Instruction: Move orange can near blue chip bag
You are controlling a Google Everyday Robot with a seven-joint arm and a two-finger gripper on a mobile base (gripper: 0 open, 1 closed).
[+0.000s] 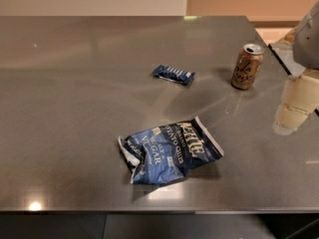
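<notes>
The orange can [247,66] stands upright on the grey table [75,108] at the right, toward the back. The blue chip bag [169,152] lies crumpled near the front middle of the table, well apart from the can. My gripper [295,106] hangs at the right edge of the view, to the right of the can and a little nearer the front, not touching it. Its pale fingers [299,93] point down toward the table.
A small dark blue snack bar wrapper [173,74] lies flat between the can and the table's middle, behind the chip bag. The table's front edge runs along the bottom of the view, and its right edge lies behind the gripper.
</notes>
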